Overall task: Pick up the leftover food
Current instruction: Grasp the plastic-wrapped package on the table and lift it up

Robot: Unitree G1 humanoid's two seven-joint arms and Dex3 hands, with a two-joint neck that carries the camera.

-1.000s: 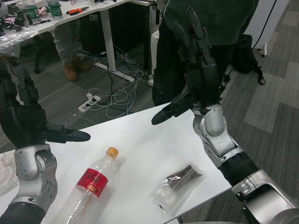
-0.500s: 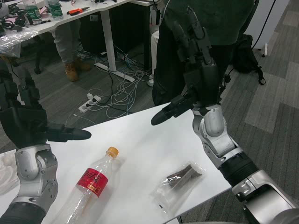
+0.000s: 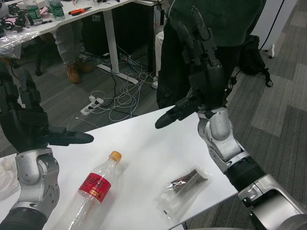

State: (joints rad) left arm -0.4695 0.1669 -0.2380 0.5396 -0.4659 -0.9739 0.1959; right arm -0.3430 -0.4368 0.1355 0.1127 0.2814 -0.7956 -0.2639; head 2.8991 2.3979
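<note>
The white table [image 3: 144,143] carries a clear bagged food scrap [image 3: 184,188], an empty plastic bottle [image 3: 93,188] — and crumpled plastic [image 3: 5,175] at its left edge.

My left robot hand [image 3: 26,125] ran off the left edge, so part of its palm and outer fingers was lost to me. The bench [image 3: 144,143] was cut by the bottom and left edges. A crumpled white thing [image 3: 5,176] at the left edge showed only in part, and I could not tell what it was. The print on the bottle's red label [image 3: 96,185] was too small to read. The dark food inside the clear bag [image 3: 184,189] was too small to identify. The person [image 3: 211,19] behind my right robot hand [image 3: 199,81] was cut off by the top edge.
</note>
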